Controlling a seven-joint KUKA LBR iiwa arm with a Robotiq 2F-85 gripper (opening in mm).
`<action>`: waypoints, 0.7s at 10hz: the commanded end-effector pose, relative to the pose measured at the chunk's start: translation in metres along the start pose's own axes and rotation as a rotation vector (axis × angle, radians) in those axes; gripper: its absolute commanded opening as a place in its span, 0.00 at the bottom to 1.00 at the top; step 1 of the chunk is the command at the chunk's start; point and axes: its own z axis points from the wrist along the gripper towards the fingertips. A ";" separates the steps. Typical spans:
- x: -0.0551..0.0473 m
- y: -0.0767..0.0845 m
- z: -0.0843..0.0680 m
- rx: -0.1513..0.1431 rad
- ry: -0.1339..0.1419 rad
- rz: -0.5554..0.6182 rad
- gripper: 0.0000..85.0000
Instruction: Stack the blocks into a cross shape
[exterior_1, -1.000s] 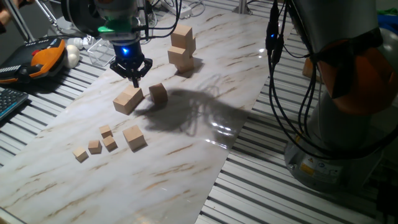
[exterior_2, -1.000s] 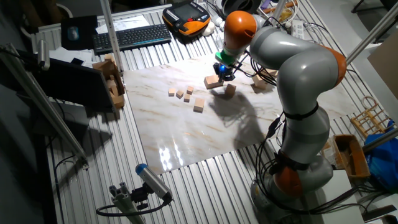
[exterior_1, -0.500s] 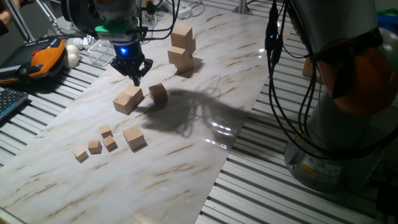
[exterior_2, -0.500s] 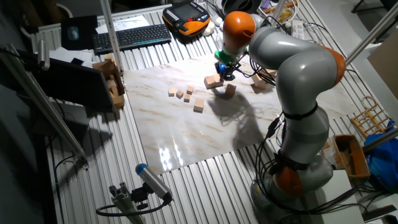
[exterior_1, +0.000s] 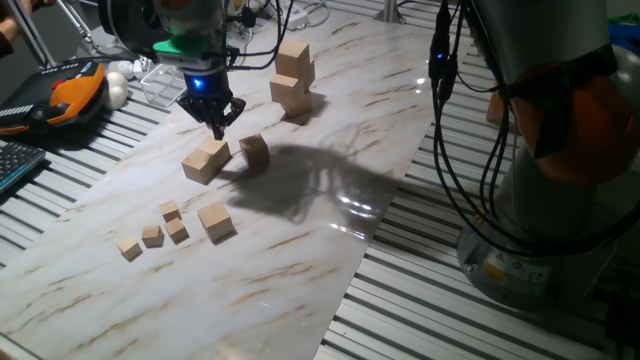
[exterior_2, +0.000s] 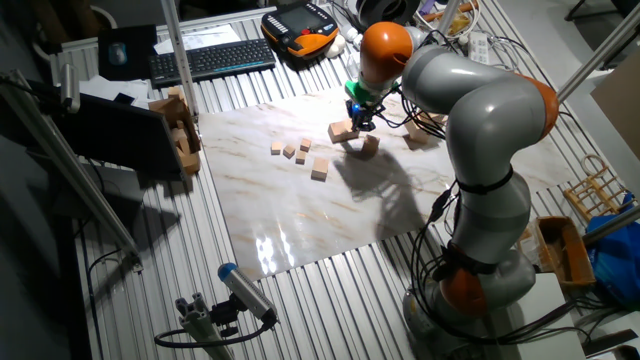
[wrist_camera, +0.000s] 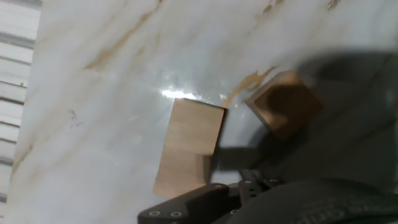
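Note:
My gripper (exterior_1: 217, 127) hangs just above and behind a light-tan wooden block (exterior_1: 206, 160) lying on the marble board. Its fingers meet in a point and hold nothing. A second block (exterior_1: 254, 151) lies just right of the first, tilted. A third block (exterior_1: 216, 221) lies nearer the front. More blocks form a stack (exterior_1: 293, 78) at the back. The other fixed view shows the gripper (exterior_2: 360, 120) over the same block (exterior_2: 343, 131). In the hand view that block (wrist_camera: 189, 146) is below centre and the tilted block (wrist_camera: 285, 102) sits in shadow.
Several tiny cubes (exterior_1: 151, 236) lie at the front left of the marble board (exterior_1: 300, 250). An orange-and-black handset (exterior_1: 70, 90) and a clear box (exterior_1: 165, 85) lie off the board at the back left. Cables (exterior_1: 445, 120) hang beside the robot base on the right.
My gripper has sunk slightly and drifted a little away from the block below it. The blocks have not moved.

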 end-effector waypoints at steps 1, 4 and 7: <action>0.000 0.001 0.001 -0.006 -0.007 0.012 0.60; 0.001 0.006 0.005 -0.016 -0.029 0.043 0.80; 0.002 0.013 0.008 -0.011 -0.030 0.172 0.80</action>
